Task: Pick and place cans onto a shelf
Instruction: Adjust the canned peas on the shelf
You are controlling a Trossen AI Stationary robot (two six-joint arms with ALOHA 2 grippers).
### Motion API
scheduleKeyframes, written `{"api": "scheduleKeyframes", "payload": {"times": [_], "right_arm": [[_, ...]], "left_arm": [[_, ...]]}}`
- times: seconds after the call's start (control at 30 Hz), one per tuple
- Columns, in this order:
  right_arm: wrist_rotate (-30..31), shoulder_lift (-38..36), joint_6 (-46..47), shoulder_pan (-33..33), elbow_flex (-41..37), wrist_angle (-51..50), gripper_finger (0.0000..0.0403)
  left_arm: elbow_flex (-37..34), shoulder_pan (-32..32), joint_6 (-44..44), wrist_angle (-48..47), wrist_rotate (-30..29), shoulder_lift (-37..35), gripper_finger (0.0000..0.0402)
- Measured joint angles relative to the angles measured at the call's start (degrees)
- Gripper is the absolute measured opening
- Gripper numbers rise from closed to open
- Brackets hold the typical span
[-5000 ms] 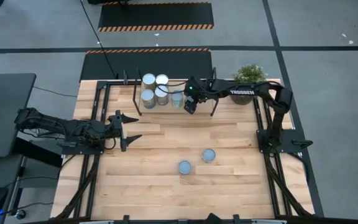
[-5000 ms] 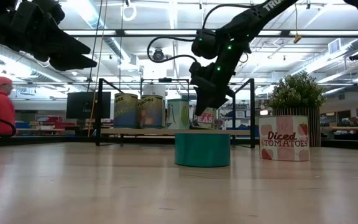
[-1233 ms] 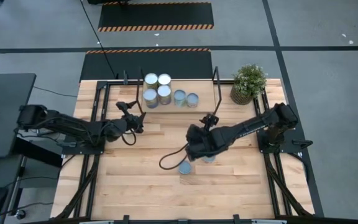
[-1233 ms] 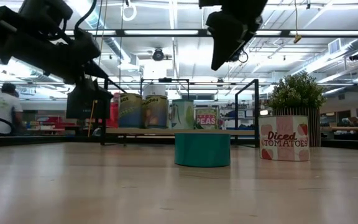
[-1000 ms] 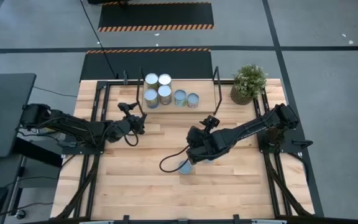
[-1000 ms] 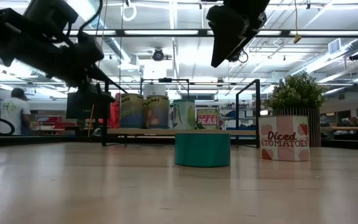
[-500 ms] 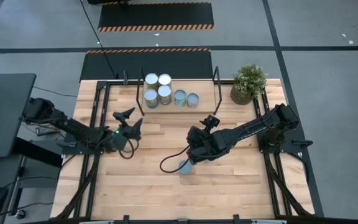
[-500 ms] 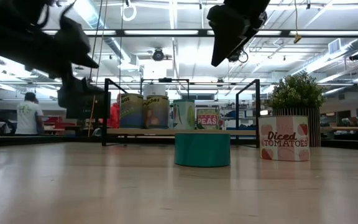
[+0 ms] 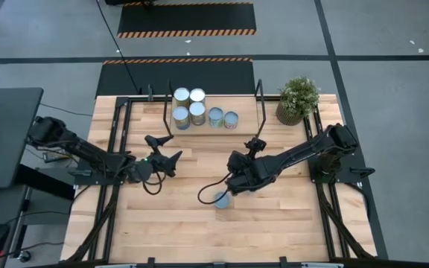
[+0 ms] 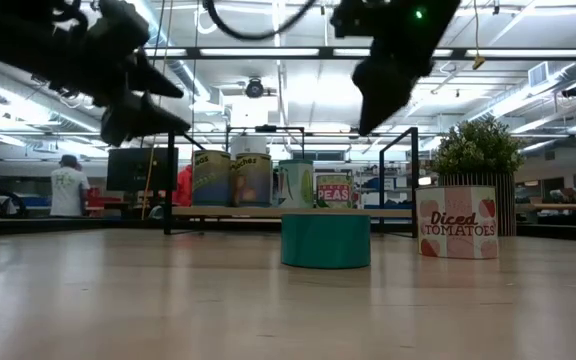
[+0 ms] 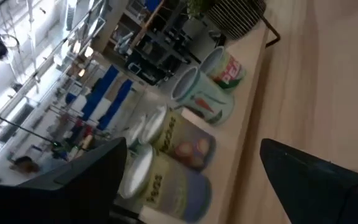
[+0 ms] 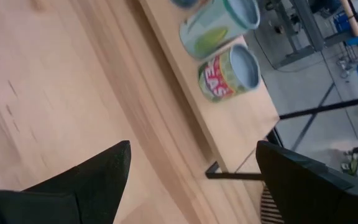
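**Hovering behind the loose can**

Stretching in low from the table's right edge, the dark right gripper [image 9: 235,181] hangs behind a short teal can [image 9: 221,199] — fingers parted, empty. The left gripper [image 9: 168,150] is raised mid-table, wide open, holding nothing. 6 cans stand on the light wooden shelf [image 9: 246,123].

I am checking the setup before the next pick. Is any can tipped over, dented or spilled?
Nothing stands out. The cans on the shelf stand upright, and so do the teal can and the tomato can on the table. No spill shows.
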Motion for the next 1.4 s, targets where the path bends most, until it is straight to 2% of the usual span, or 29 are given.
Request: {"api": "scheduleKeyframes", "payload": {"times": [0.17,0.5,0.63,0.87,1.07,1.4], "right_arm": [[-0.1,0.0,1.3,0.0,-2.7,0.1,0.0354],[-0.3,0.0,-1.2,0.7,-5.9,2.7,0.0354],[0.7,-1.1,-1.2,1.6,-6.7,3.1,0.0354],[2.4,-7.4,0.8,3.8,-9.6,3.5,0.0354],[2.7,-10.8,2.4,5.0,-11.0,3.9,0.0354],[3.7,-11.0,1.2,5.0,-11.1,5.3,0.0354]], "left_arm": [[3.8,2.9,4.4,-0.1,-0.1,5.0,0.0375],[10.9,13.0,13.9,-0.8,-0.1,17.4,0.0375],[14.7,15.7,14.8,-6.9,0.0,20.3,0.0375],[18.9,19.6,14.6,-15.5,0.1,22.7,0.0375],[18.9,22.3,16.0,-16.5,0.0,22.7,0.0375],[18.9,26.0,17.7,-16.6,0.1,22.9,0.0375]]}}
